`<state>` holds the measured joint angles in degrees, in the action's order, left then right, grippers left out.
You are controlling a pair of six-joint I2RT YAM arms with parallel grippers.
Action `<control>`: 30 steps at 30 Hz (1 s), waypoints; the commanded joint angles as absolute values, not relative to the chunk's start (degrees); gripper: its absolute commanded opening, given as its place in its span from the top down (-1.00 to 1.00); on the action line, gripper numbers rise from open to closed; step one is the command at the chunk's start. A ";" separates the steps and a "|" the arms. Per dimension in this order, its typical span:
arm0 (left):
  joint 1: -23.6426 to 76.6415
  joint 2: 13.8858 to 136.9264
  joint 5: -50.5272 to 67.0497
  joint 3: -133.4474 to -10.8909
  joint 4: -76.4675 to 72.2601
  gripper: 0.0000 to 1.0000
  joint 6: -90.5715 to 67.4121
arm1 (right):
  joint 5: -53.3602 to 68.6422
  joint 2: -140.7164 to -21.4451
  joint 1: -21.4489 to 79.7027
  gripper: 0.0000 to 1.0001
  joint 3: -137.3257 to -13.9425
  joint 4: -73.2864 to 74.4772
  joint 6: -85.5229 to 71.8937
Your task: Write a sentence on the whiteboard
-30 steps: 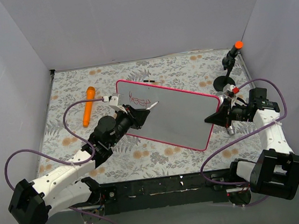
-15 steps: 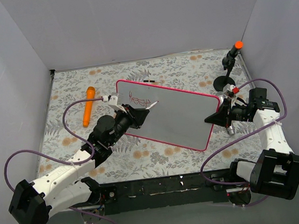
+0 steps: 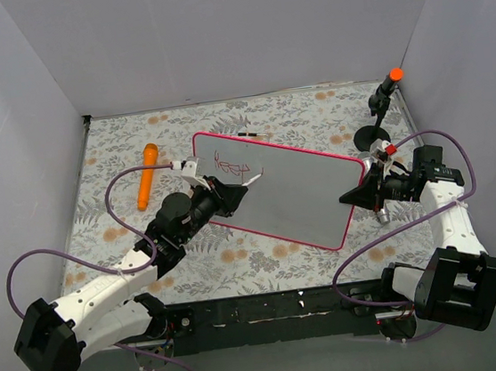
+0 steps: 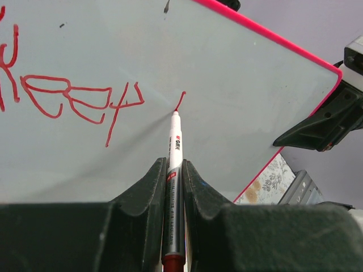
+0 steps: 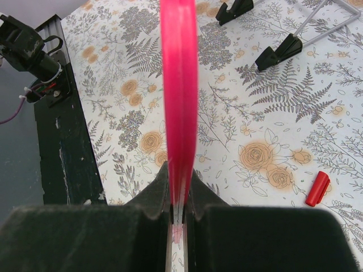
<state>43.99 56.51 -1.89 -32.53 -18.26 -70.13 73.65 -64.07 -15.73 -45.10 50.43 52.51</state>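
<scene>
Floral tablecloth [image 3: 294, 113], orange pen-like object [image 3: 147, 175] lying left, red cap [image 5: 317, 188]

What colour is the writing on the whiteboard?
The writing is red, and it shows best in the left wrist view.

Three plain, matte walls of pale grey-lilac close the space in: a back wall [image 3: 240, 34], a left wall [image 3: 9, 132] and a right wall [image 3: 475, 52], meeting in clean corners. Below them lies a flat tabletop cloth printed with grey ferns and orange roses [image 3: 265, 260], ending at a black metal strip [image 3: 271, 308] along the near edge. The light is soft and even, with only faint shadows.
</scene>
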 commanded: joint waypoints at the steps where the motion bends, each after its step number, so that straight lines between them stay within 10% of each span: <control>1: 43.51 55.02 -1.67 -31.47 -15.91 1.00 -69.52 | 68.12 -62.75 -15.56 0.97 -45.18 48.16 55.90; 30: 42.71 58.01 -0.26 -37.00 -17.75 1.00 -67.76 | 68.03 -62.84 -15.56 0.97 -45.18 48.16 55.99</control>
